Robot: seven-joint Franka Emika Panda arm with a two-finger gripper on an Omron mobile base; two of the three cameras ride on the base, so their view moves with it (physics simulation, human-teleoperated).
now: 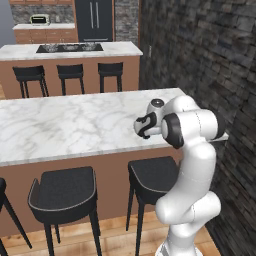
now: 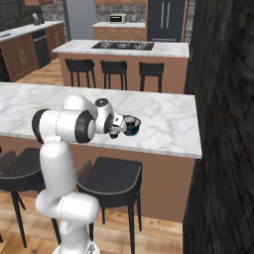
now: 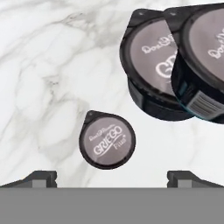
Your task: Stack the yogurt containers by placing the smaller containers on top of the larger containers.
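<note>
1. a small yogurt cup [image 3: 107, 139] with a grey "griego" lid sits upright on the white marble counter [image 3: 43, 78], alone, between the two finger tips in the hand view.
2. near it, apart, stand two larger dark tubs: one [image 3: 151, 65] partly covered by another [image 3: 205, 57] that overlaps it and shows a barcode.
3. from the right base view the two larger tubs blur into one dark-blue cluster, possibly touching.
4. the gripper [image 3: 111, 177] hovers above, jaws spread wide, grasping nothing.

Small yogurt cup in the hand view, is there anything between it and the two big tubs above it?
Nothing. In the hand view, bare marble counter separates the small yogurt cup from the nearer big tub; the second tub overlaps that one on its right.
</note>
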